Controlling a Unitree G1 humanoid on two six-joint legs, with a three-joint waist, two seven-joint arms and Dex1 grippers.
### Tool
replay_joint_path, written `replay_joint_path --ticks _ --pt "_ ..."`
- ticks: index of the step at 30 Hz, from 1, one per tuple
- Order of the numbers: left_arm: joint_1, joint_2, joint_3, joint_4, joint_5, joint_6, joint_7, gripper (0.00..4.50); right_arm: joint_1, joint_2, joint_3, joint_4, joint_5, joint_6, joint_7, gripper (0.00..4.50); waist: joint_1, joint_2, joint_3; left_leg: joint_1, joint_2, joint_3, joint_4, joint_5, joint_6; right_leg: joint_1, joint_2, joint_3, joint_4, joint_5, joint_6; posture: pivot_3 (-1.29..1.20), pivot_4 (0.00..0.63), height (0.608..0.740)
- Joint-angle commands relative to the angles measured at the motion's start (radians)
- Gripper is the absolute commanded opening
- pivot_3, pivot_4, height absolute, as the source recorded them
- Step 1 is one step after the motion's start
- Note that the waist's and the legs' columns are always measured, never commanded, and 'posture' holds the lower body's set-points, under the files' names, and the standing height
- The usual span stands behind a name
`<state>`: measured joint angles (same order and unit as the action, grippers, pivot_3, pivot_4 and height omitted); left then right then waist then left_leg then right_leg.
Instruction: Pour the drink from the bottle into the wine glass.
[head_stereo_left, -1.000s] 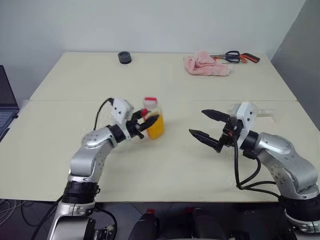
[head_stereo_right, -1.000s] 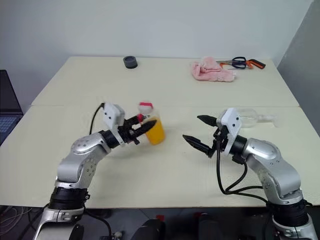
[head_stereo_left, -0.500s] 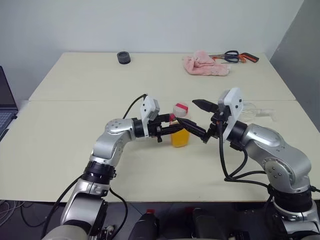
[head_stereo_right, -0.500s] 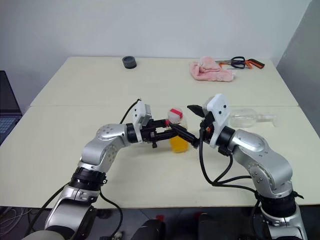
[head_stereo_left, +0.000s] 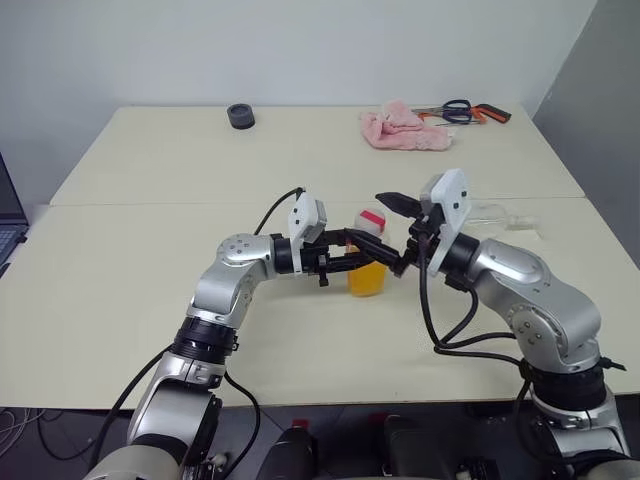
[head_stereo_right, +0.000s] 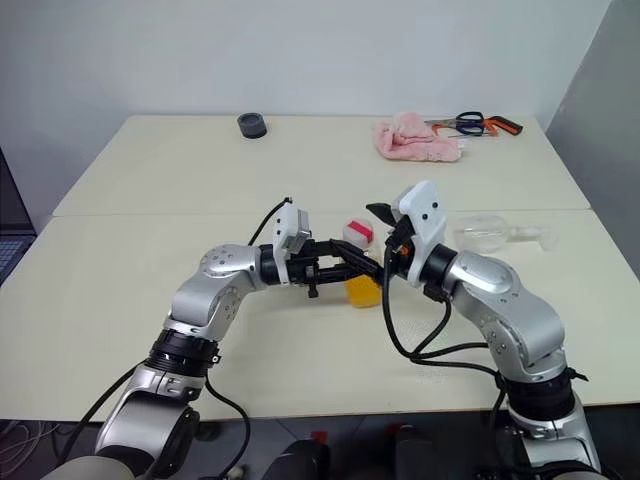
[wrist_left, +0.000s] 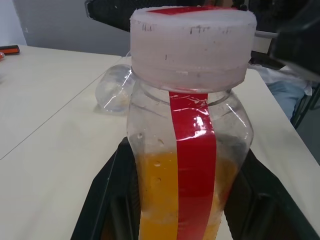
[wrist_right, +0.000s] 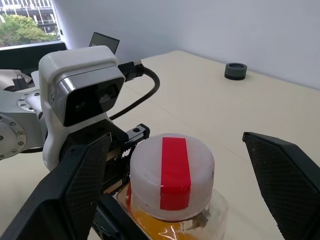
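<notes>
Both arms have swung together, the left pincer (head_stereo_left: 352, 255) clamped on the bottle (head_stereo_left: 366, 272), the right pincer (head_stereo_left: 392, 232) apart astride its cap (wrist_right: 172, 176), ready for uncapping.

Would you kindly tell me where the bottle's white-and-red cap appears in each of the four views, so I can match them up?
Left eye view: the cap sits just right of centre, between the two grippers.
Right eye view: the cap sits near centre, slightly right.
Left wrist view: the cap fills the upper middle.
Right wrist view: the cap is at lower centre, between the open jaws.
Shared landmark: the red stripe down the bottle.
</notes>
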<state>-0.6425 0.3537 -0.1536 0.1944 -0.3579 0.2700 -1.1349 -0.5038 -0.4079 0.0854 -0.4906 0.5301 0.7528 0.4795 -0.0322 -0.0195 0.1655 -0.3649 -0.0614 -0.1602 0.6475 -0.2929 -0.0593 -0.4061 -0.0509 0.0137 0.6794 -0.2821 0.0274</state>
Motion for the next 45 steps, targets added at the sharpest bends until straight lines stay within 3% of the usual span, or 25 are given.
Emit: replay_joint_path --ticks 1,7,13,19,26,33,38,42,45 --pt "-0.018 0.006 0.014 -0.019 -0.002 -0.032 -0.013 1.72 -0.020 0.009 0.010 -0.010 -0.002 -0.015 0.012 3.87 0.000 0.000 0.000 0.000 0.000 0.000 0.000 0.000 0.000 0.000 0.000 0.000 0.000 0.000 0.000 0.00 0.150 0.740" --pt "-0.020 0.007 0.018 -0.025 -0.002 -0.028 -0.014 1.72 -0.022 0.009 0.035 -0.004 -0.011 -0.028 0.034 1.90 0.000 0.000 0.000 0.000 0.000 0.000 0.000 0.000 0.000 0.000 0.000 0.000 0.000 0.000 0.000 0.00 0.150 0.740" --pt "-0.032 0.020 0.017 -0.025 -0.014 -0.016 -0.043 1.71 -0.039 -0.003 0.072 0.056 -0.049 -0.163 0.166 1.91 -0.001 0.000 0.000 0.000 0.000 0.000 0.000 0.000 0.000 0.000 0.000 0.000 0.000 0.000 0.000 0.00 0.150 0.740" --pt "-0.050 0.038 0.003 -0.021 -0.018 -0.012 -0.104 1.71 -0.173 -0.064 0.095 0.293 -0.031 -0.290 0.500 1.91 -0.002 0.000 0.000 0.000 0.000 0.001 0.002 0.000 0.000 0.000 0.001 -0.003 0.001 0.000 0.000 0.00 0.150 0.740" --pt "-0.062 0.023 0.019 -0.004 -0.008 -0.024 -0.079 1.71 -0.214 -0.083 0.071 0.367 -0.041 -0.272 0.555 1.91 -0.001 0.000 0.000 0.000 0.000 0.001 0.002 0.000 0.000 0.000 0.000 -0.002 0.000 0.000 0.000 0.00 0.150 0.740" --pt "-0.049 0.020 0.026 -0.016 -0.013 -0.009 -0.062 1.71 -0.106 -0.074 -0.033 0.190 -0.009 -0.215 0.385 4.29 0.000 0.000 0.000 -0.001 -0.001 0.000 0.002 0.000 0.000 0.000 -0.001 0.000 0.000 0.000 0.000 0.00 0.150 0.740" --pt "-0.056 0.013 0.028 0.009 -0.008 -0.019 -0.054 1.71 -0.016 -0.049 -0.070 0.022 -0.018 -0.141 0.212 4.29 0.000 0.000 0.000 -0.001 0.000 0.000 0.002 0.000 0.000 0.000 -0.001 0.000 0.001 0.000 0.000 0.00 0.150 0.740" --pt "-0.075 -0.001 0.035 0.049 -0.006 -0.022 -0.038 1.71 0.059 0.012 -0.011 -0.117 -0.074 -0.056 0.032 4.29 0.000 0.000 0.000 0.000 0.000 0.000 0.002 0.000 0.000 0.000 -0.001 0.000 0.001 0.000 0.000 0.00 0.150 0.740" --pt "-0.087 -0.005 0.036 0.072 -0.004 -0.029 -0.039 1.71 0.067 0.043 0.013 -0.145 -0.099 -0.048 -0.026 4.29 0.000 0.000 0.000 0.000 -0.001 0.000 0.002 0.000 0.000 -0.001 -0.001 0.001 0.001 0.000 0.000 0.00 0.150 0.740"
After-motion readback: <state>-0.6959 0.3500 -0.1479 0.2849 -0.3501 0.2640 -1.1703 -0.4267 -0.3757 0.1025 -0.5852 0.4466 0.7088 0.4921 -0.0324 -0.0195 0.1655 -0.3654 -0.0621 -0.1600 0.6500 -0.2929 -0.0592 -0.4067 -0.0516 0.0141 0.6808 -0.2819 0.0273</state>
